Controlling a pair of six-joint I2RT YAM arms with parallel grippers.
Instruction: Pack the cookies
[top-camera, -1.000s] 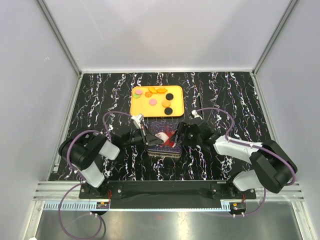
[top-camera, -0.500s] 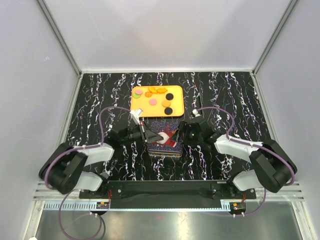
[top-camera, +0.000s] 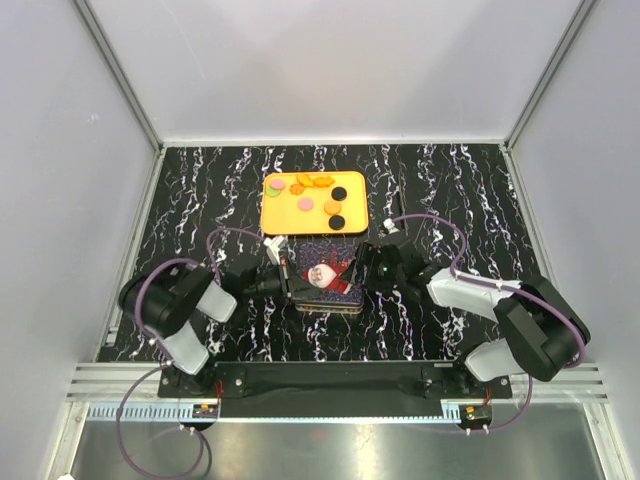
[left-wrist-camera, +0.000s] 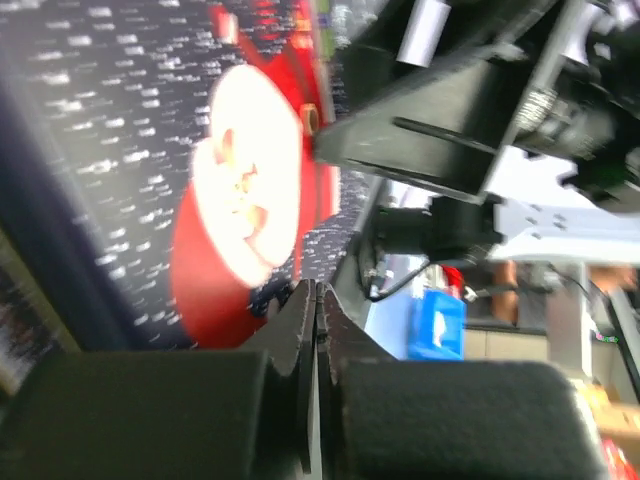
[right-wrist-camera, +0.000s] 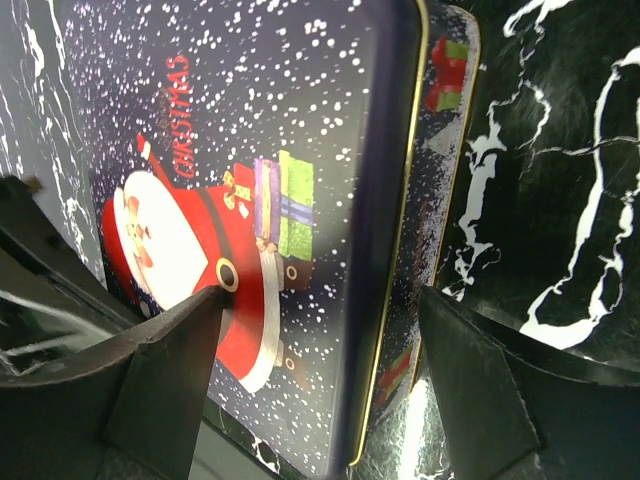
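From above, the cookies (top-camera: 332, 206) lie flat on an orange tray (top-camera: 285, 215) at the far middle of the table (top-camera: 450, 190). They are scattered along the tray's long side, which runs left to right. Most are round, so they point no particular way. Just nearer sits a tin (top-camera: 325, 278) with a Santa picture on its closed lid. The left gripper (top-camera: 292, 285) is at its left edge and the right gripper (top-camera: 362, 268) at its right edge.

In the left wrist view, the left gripper (left-wrist-camera: 315, 300) has its fingers pressed together with nothing between them, close over the tin (left-wrist-camera: 250, 200).

In the right wrist view, the right gripper (right-wrist-camera: 325, 293) is spread wide, straddling the tin's (right-wrist-camera: 300, 150) side edge.
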